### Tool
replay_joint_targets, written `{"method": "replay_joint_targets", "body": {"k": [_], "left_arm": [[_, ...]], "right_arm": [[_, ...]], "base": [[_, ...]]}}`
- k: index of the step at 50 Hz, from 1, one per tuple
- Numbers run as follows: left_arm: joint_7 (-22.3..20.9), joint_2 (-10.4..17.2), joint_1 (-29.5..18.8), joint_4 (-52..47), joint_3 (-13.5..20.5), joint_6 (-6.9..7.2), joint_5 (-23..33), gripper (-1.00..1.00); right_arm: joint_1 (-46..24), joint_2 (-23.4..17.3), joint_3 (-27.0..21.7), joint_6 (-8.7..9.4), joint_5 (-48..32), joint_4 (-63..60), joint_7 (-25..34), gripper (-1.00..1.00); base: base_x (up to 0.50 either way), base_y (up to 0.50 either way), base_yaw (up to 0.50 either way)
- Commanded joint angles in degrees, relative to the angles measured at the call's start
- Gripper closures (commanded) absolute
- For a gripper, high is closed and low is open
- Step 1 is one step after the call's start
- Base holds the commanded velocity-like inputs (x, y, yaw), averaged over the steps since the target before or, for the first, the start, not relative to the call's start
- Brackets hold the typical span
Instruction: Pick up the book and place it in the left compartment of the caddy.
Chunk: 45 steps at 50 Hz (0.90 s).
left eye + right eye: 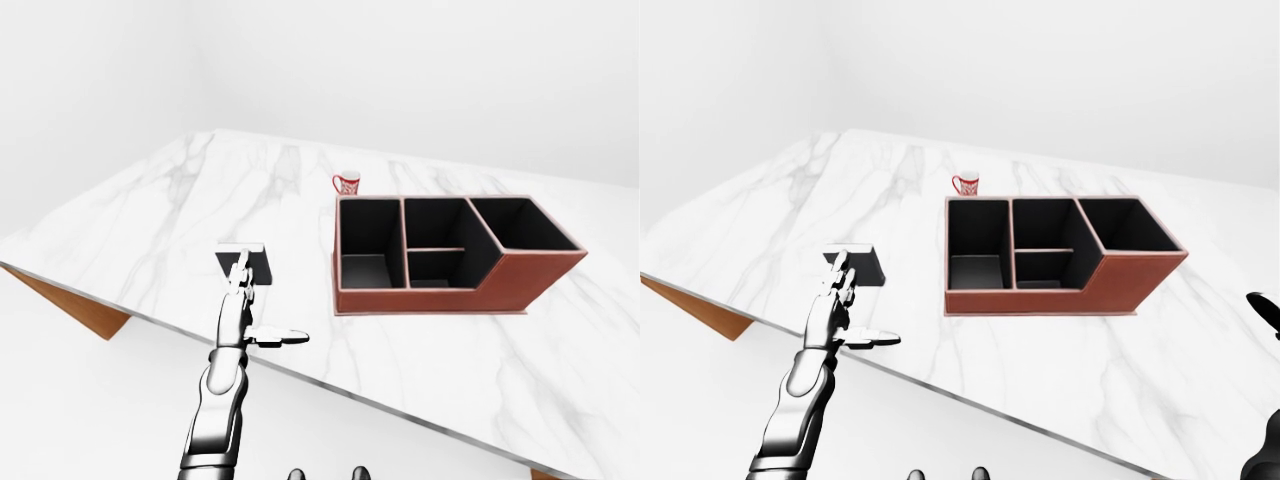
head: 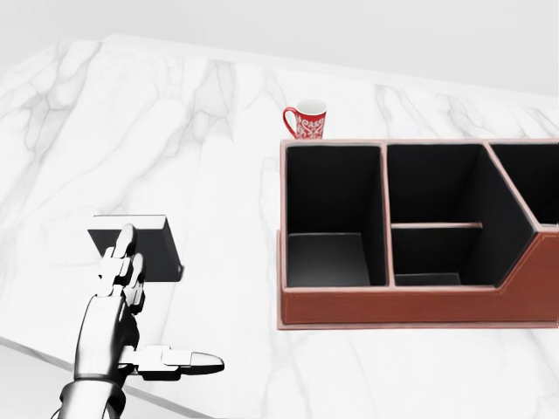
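Note:
The book [image 2: 157,251], dark-covered with a white page edge, stands upright on the marble table [image 2: 218,175], left of the caddy. My left hand [image 2: 166,297] is open, with straight fingers [image 2: 122,262] overlapping the book's left part in the head view and the thumb pointing right. Whether the fingers touch the book I cannot tell. The brown caddy [image 2: 410,307] has black-lined compartments; its left compartment [image 2: 330,218] holds nothing. A dark shape at the right edge of the right-eye view [image 1: 1265,315] seems to be my right hand; its fingers are not legible.
A red-and-white mug [image 2: 305,120] stands just above the caddy's left corner in the head view. The table's near edge [image 1: 330,385] runs diagonally below my left hand, with the brown underside [image 1: 85,310] showing at the left.

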Motion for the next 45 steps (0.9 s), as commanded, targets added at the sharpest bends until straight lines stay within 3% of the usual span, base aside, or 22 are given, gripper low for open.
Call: {"method": "replay_joint_targets", "body": {"k": [1,14,15,16,21,35,44,45], "left_arm": [[0.03,0.01,-0.06,0.14,0.04,-0.09,0.01,-1.00],[0.26,-0.06,0.03,0.46,0.13,-0.57,-0.15,-1.00],[-0.08,-0.02,-0.13,1.26,0.21,-2.23,-0.55,-1.00],[0.52,-0.02,-0.10,1.09,0.24,-1.46,-0.03,-1.00],[0.42,-0.10,0.08,0.33,0.07,-0.91,-0.23,-1.00],[0.40,0.05,-0.36,1.66,0.31,-1.80,-0.49,-1.00],[0.48,-0.02,-0.06,0.14,0.29,-0.64,-0.60,-1.00],[0.37,0.01,-0.11,0.50,0.35,-1.14,-0.72,-1.00]], "right_arm": [[0.01,0.02,-0.06,0.00,0.09,-0.17,0.00,-1.00],[0.19,0.29,-0.01,0.00,0.00,-0.08,0.18,-1.00],[0.13,0.27,0.03,0.00,-0.01,-0.05,0.11,-1.00],[0.13,0.28,0.04,0.00,-0.03,0.00,0.15,-1.00],[0.34,0.26,-0.21,0.00,0.32,-0.30,-0.01,-1.00],[0.22,0.32,0.16,0.00,0.19,0.21,0.10,-1.00],[0.22,0.18,-0.12,0.00,0.72,-0.54,-0.24,-1.00],[0.27,0.16,-0.33,0.00,1.19,-0.95,-0.33,-1.00]], "base": [[0.23,0.09,0.00],[0.21,0.08,0.00],[0.18,0.07,0.00],[0.19,0.07,0.00],[0.18,0.07,0.00],[0.17,0.06,0.00],[0.12,0.05,0.00],[0.10,0.04,0.00]]}}
